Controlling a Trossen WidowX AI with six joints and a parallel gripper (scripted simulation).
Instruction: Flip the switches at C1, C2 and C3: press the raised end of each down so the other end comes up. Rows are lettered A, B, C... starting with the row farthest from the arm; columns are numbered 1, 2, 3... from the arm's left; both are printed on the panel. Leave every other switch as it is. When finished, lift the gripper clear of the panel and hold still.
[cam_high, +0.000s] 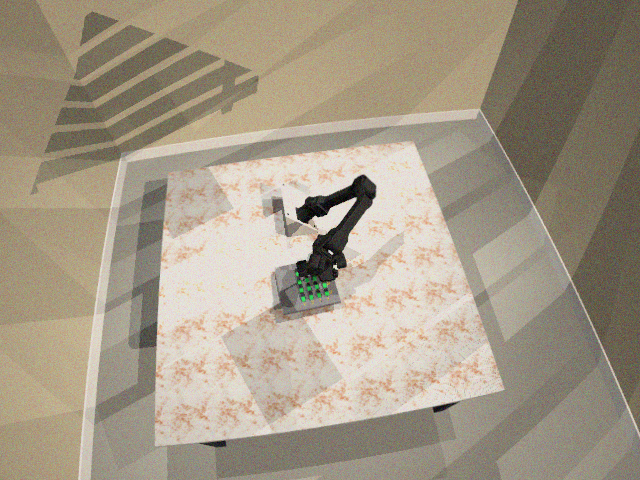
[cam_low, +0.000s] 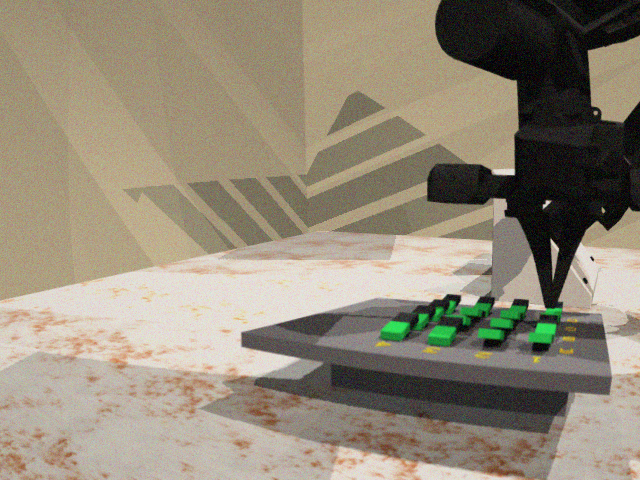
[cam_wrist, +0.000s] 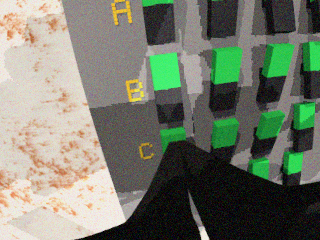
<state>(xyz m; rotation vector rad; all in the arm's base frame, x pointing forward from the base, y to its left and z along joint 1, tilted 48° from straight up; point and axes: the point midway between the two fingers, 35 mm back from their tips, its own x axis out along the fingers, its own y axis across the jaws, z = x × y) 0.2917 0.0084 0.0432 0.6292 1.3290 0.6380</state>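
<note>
The grey switch panel (cam_high: 288, 308) (cam_low: 330, 330) (cam_wrist: 110, 127) lies on the table, its rockers part green and part black. My gripper (cam_low: 552, 303) (cam_wrist: 176, 148) is shut and empty, pointing down with its tips at the near part of switch C1 (cam_wrist: 172, 134). The tips cover that part in the wrist view; contact is not clear. In the top view the arm hides the fingertips. Switch C2 (cam_wrist: 225, 132) and switch C3 (cam_wrist: 270, 124) stand right of the tips, green parts on the far side. Their exact tilt is hard to tell.
Switch B1 (cam_wrist: 165, 71) is just beyond C1, with B2 (cam_wrist: 226, 65) and B3 (cam_wrist: 278, 60) beside it. Switch C4 (cam_wrist: 304, 115) is at the right. A white bracket (cam_high: 292, 204) (cam_low: 511, 258) stands behind the panel, near the arm's base.
</note>
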